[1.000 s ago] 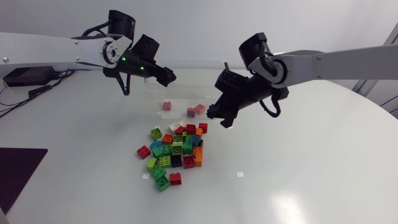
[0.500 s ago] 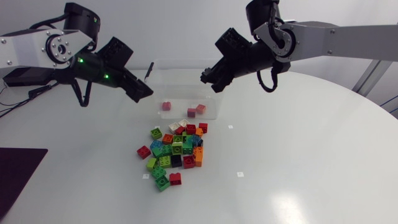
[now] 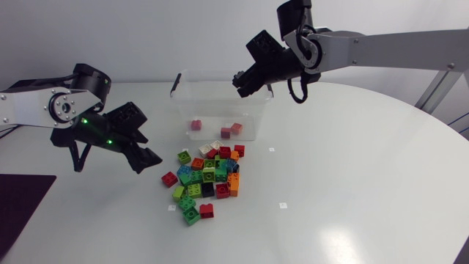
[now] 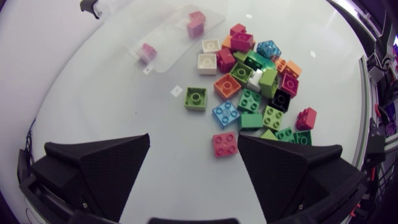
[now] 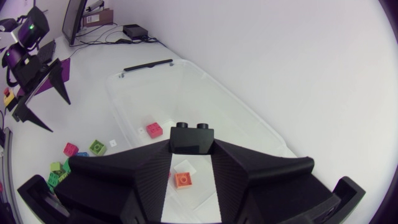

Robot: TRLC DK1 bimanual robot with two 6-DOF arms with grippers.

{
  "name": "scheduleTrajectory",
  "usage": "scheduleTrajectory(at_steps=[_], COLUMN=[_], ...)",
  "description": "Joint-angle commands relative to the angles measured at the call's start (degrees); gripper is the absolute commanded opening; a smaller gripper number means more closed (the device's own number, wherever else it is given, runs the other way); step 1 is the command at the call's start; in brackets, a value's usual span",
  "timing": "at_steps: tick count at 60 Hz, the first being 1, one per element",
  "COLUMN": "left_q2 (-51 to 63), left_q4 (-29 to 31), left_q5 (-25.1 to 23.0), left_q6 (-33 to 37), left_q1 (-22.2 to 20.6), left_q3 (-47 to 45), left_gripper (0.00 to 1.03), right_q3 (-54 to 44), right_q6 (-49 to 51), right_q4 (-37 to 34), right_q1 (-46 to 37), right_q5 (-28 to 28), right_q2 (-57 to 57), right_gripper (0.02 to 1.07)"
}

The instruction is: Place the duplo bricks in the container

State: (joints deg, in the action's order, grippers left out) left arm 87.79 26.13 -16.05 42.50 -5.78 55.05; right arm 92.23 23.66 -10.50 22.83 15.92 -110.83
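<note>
Right end effector [image 5: 193, 149] gripped black brick [image 5: 192, 133] above container [image 5: 124, 104]. Left end effector [image 4: 193, 142] was open over desk [image 4: 106, 93], near pile [image 4: 261, 93]. Bricks probably light, rigid, smooth: pinch flat sides, not studs.

Open-topped container [image 3: 255, 117], brick pile [image 3: 207, 176] just beside

The left arm [image 3: 33, 106] comes in low from the left side, and the left gripper [image 4: 193, 146] angles down toward the table with its two fingers spread wide apart and nothing between them. The right arm [image 3: 381, 50] stretches in high from the right side past the middle. The right gripper [image 3: 242, 79] has its fingers closed from both sides on a black brick [image 5: 192, 135].
</note>
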Motion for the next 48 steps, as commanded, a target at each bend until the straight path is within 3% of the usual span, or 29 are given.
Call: scheduleTrajectory(at_steps=[1, 10, 13, 16, 20, 34, 48], left_q2=[-0.34, 0.63, 1.33, 3.0, 4.76, 8.89, 12.06], left_q4=[0.33, 0.15, 0.06, -0.11, -2.05, -8.38, -10.31], left_q5=[-0.47, -0.56, -0.56, -0.56, -0.56, -0.12, 2.08], left_q6=[3.11, 3.99, 3.91, 3.64, 2.15, -2.77, -4.8], left_q1=[0.07, -0.55, -0.9, -1.69, -2.66, -5.29, -6.52], left_q3=[-3.19, -5.3, -5.48, -5.39, -5.74, -6.71, -6.79], left_gripper=[0.98, 0.98, 0.98, 0.98, 0.98, 0.98, 0.93], right_q3=[2.78, 4.72, 4.98, 5.42, 5.33, -0.91, -11.63], right_q6=[-1.95, -2.3, -2.83, -3.45, -3.8, -4.15, -3.62], right_q4=[1.63, 1.54, 1.71, 1.71, 1.89, 4.0, 4.7], right_q1=[0.46, 0.46, 0.55, 0.73, 0.9, 1.6, 2.48], right_q5=[-1.51, -2.83, -3.71, -4.58, -5.29, -5.9, -5.38], right_q2=[-3.17, -5.1, -5.1, -5.01, -4.49, 2.9, 12.83], right_gripper=[0.27, 0.29, 0.44, 0.73, 1.03, 1.03, 1.03])
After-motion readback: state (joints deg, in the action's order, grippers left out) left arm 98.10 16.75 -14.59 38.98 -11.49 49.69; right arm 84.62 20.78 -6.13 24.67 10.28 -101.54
